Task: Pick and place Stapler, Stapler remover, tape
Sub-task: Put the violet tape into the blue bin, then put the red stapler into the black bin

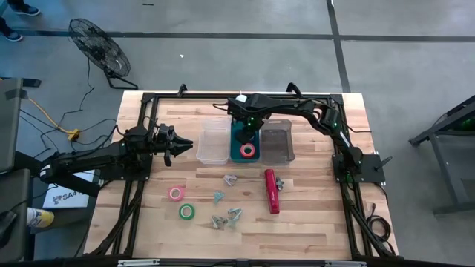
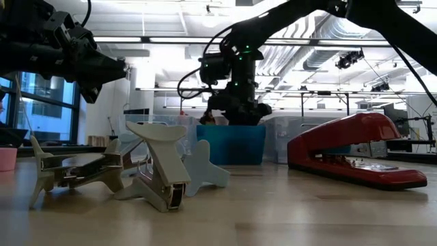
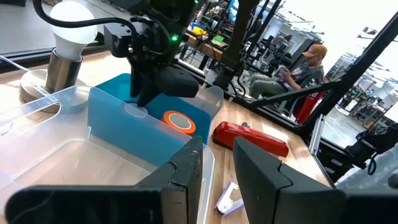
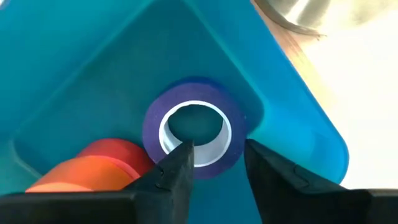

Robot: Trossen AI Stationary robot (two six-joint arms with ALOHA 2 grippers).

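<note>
The purple tape roll (image 4: 194, 127) lies flat in a corner of the blue bin (image 4: 74, 68), just beside a red roll (image 4: 115, 155) already there, which suggests this middle bin is where the tape is being gathered. The right gripper (image 4: 217, 163) hangs directly over it, its fingers parted with one fingertip over the roll's pale core and the other outside the ring; the roll looks set down rather than gripped, so this reads as a release. In the high view the right arm reaches from its base at the table's right edge across to the blue bin (image 1: 239, 141), wrist bent downward, between a clear bin (image 1: 213, 141) and a smoky bin (image 1: 277, 144). Still on the table (image 1: 312, 222) are a pink roll (image 1: 176, 193), a green roll (image 1: 186, 212), the red stapler (image 1: 272, 190) and several staple removers (image 1: 226, 215). The left gripper (image 1: 180, 143) waits beside the clear bin with nothing between its narrowly parted fingers.
</note>
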